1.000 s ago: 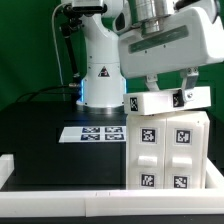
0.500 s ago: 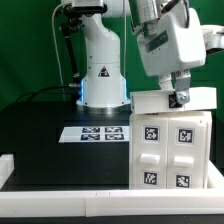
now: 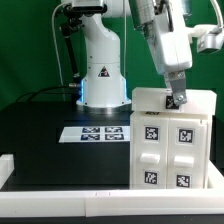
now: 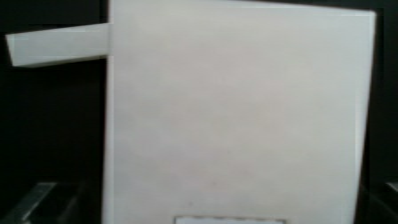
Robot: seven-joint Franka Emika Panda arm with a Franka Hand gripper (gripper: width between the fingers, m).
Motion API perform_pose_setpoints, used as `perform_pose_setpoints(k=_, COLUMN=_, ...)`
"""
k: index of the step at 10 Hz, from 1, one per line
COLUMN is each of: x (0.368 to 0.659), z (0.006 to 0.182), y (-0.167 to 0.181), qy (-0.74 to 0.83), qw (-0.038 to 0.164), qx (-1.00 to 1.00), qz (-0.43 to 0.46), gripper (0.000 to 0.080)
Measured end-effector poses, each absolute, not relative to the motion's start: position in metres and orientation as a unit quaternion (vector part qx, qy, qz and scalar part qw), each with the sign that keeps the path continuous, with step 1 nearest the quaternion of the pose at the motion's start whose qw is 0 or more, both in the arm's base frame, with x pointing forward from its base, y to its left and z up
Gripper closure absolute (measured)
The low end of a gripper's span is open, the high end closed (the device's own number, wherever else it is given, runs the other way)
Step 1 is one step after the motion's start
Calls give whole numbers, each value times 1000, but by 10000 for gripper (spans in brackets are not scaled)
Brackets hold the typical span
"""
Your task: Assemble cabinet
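The cabinet [image 3: 170, 150], a large white box with tagged drawer fronts, stands at the exterior view's right. A flat white block [image 3: 148, 99] lies across its top, nearly level. My gripper [image 3: 175, 100] reaches down from above and is opening around that block near its middle. In the wrist view the block [image 4: 231, 110] fills most of the picture as a plain white face, and another white piece [image 4: 54, 48] sticks out beside it. My fingertips are mostly out of view there.
The marker board [image 3: 95, 133] lies on the black table to the left of the cabinet. The arm's white base [image 3: 100, 60] stands behind it. A low white rail [image 3: 60, 190] runs along the table's front edge.
My gripper has shifted the white block slightly to the right. The block was already on the cabinet and still lies nearly level on its top.
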State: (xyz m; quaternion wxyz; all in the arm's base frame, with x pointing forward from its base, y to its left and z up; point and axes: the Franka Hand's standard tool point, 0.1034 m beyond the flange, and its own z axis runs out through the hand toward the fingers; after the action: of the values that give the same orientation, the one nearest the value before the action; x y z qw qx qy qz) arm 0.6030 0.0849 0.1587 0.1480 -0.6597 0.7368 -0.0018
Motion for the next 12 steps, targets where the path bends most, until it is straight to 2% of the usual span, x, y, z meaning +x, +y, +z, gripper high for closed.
perform_pose_setpoints(k=3, x=603, z=189, y=87, qy=728, qw=172, qx=-663, qz=-8, gripper=2)
perform_pose_setpoints(k=7, x=603, z=189, y=88, qy=715, qw=173, qx=-677, qz=-10, gripper=2)
perform_pose_setpoints(k=8, x=602, z=189, y=91, qy=646, qw=146, qx=-749, qz=-16, gripper=2)
perform_pose_setpoints(k=12, x=609, z=193, y=96, qy=457, qw=129, qx=-879, qz=-40, gripper=2)
